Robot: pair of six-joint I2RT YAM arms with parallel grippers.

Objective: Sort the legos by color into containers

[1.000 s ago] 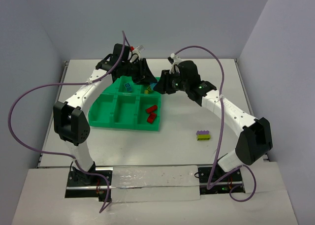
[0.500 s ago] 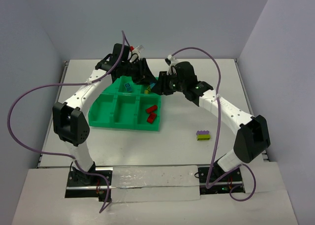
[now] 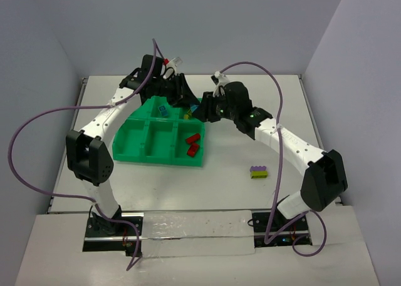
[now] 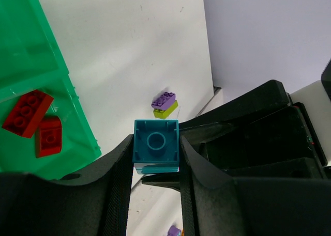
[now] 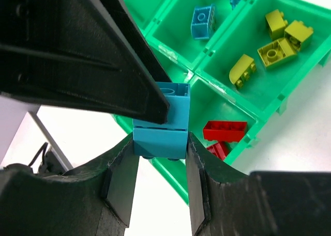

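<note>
Both grippers meet above the far right corner of the green tray (image 3: 135, 142). My left gripper (image 3: 187, 102) is shut on a teal-blue brick (image 4: 156, 144). My right gripper (image 3: 204, 108) is shut on a cyan brick (image 5: 160, 141) stacked against it. In the right wrist view the two blue bricks sit joined, one in each gripper. The tray holds two blue bricks (image 5: 202, 21) in one compartment, yellow-green bricks (image 5: 276, 37) in the one beside it, and red bricks (image 5: 225, 131) in the near right one (image 3: 192, 143).
A purple brick stacked on a yellow-green brick (image 3: 259, 172) lies on the white table right of the tray; it also shows in the left wrist view (image 4: 165, 105). The tray's other compartments look empty. Purple cables arc over both arms.
My right gripper has edged a little left, closer to the left gripper, with its arm shifting slightly. The left arm has barely moved. Both stay shut on the joined blue bricks.
</note>
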